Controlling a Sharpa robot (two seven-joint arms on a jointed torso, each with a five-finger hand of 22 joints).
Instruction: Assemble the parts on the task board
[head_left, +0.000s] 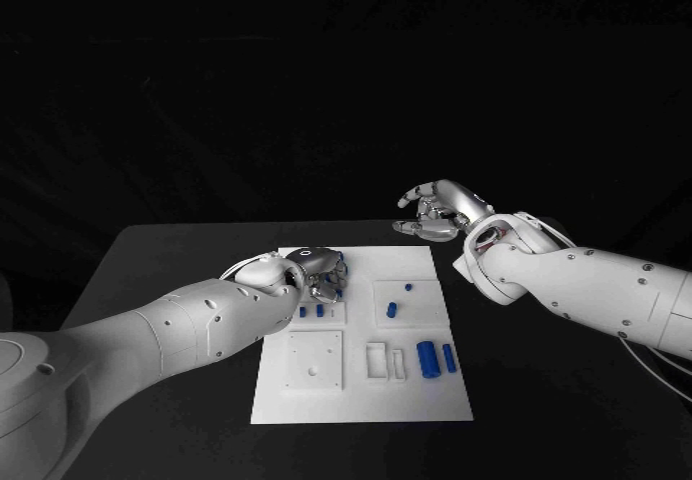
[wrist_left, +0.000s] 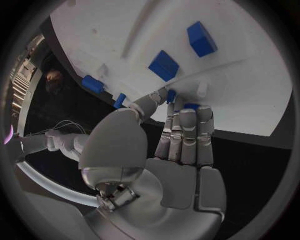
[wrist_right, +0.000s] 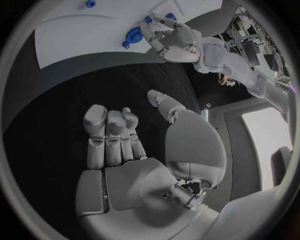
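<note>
The white task board (head_left: 361, 395) lies in the middle of the black table. My left hand (head_left: 320, 272) is bent down over the board's far left part. There its thumb and fingertips (wrist_left: 170, 112) are around a small blue part (wrist_left: 170, 95). Two blue blocks (wrist_left: 164, 65) sit on the board just nearer to me than those fingers. More blue parts (head_left: 428, 358) lie at the board's right side, and two small ones (head_left: 392, 310) sit in its far right part. My right hand (head_left: 437, 212) hovers over bare table past the board's far right corner, its fingers (wrist_right: 109, 132) curled in on nothing.
Pale raised blocks and recesses (head_left: 378, 360) mark the board's near half. Black table (head_left: 159, 260) runs round the board on all sides, and a dark backdrop stands behind it.
</note>
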